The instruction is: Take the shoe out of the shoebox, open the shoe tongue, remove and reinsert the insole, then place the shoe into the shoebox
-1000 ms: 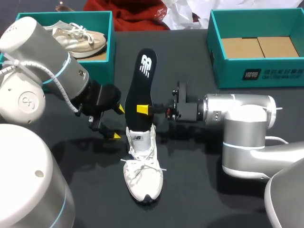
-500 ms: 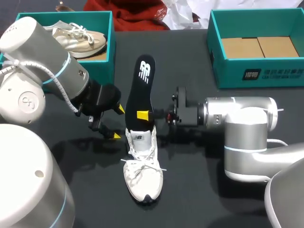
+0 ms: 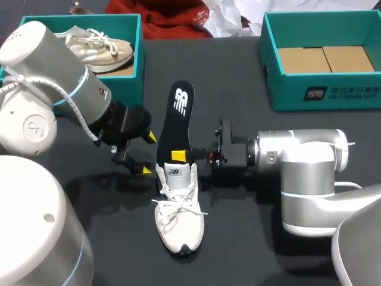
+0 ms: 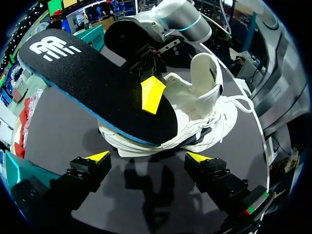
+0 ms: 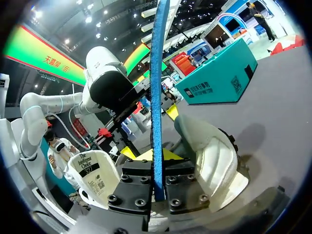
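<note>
**Reinsertion of the insole.** The shoe (image 3: 178, 210) lies on the worktop (image 3: 238, 253), out of its box, with its toe nearest the viewer and its heel opening facing away. Its tongue (image 4: 207, 68) stands raised, which leaves the mouth wide for the insole.

The left pincer (image 3: 147, 154) hovers just beside the heel with its yellow tips well apart, gripping nothing. The left arm comes in low from the side with its wrist bent down toward the worktop, probably placed to steady the shoe.

The right pincer (image 3: 178, 155) is clamped on the insole (image 3: 177, 119) near its lower end, one finger on each face. The right forearm lies level over the worktop, its fingers pointing sideways at the shoe.

Held this way, the insole stands steeply, logo end up and away and lower end at the heel opening. Whether that end is inside the shoe cannot be told.

Beyond, the left box (image 3: 134, 77) holds a second shoe (image 3: 98, 47). The right box (image 3: 286, 89) holds brown card.
</note>
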Robot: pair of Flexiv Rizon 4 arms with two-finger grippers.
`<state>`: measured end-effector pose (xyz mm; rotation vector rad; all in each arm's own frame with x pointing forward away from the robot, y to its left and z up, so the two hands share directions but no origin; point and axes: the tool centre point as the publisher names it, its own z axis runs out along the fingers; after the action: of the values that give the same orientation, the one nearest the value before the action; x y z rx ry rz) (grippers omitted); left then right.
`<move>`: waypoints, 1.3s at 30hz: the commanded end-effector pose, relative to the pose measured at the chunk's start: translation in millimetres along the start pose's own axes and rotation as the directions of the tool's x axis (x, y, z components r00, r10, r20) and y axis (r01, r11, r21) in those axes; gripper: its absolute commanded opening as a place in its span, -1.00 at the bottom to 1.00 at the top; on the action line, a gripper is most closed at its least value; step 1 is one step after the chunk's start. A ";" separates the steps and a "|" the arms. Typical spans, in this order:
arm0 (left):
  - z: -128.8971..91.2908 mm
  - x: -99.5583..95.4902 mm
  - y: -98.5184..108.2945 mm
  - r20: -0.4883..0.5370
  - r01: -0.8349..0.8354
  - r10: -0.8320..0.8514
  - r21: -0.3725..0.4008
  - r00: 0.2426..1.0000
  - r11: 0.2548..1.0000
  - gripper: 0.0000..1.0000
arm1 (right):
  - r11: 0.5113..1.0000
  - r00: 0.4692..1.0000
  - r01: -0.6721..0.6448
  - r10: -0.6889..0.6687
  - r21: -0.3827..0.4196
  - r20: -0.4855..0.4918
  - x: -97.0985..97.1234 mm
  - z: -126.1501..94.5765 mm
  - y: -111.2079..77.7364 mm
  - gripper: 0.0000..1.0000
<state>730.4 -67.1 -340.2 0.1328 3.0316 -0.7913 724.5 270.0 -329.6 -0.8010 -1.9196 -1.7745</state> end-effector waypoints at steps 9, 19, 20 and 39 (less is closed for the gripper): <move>1.7 -0.2 0.0 0.001 0.000 0.000 -0.001 1.000 1.000 1.00 | 0.997 0.999 -0.050 0.049 0.052 0.017 4.7 8.0 -16.4 -1.00; 1.7 -0.2 0.0 0.001 0.000 0.000 -0.001 1.000 1.000 1.00 | 0.997 0.998 -0.058 0.058 0.052 -0.003 2.7 9.5 -22.3 -1.00; 1.7 -0.2 0.0 0.001 0.000 0.000 -0.001 1.000 1.000 1.00 | 0.997 0.999 -0.052 0.053 0.049 -0.008 2.6 9.3 -22.0 -1.00; 1.7 -0.2 0.0 0.001 0.000 0.000 -0.001 1.000 1.000 1.00 | 1.000 0.998 0.017 -0.016 0.023 -0.053 7.7 3.3 -0.6 -0.53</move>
<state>730.4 -67.1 -340.2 0.1328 3.0316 -0.7913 717.1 274.3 -326.1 -0.7265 -1.9078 -1.7705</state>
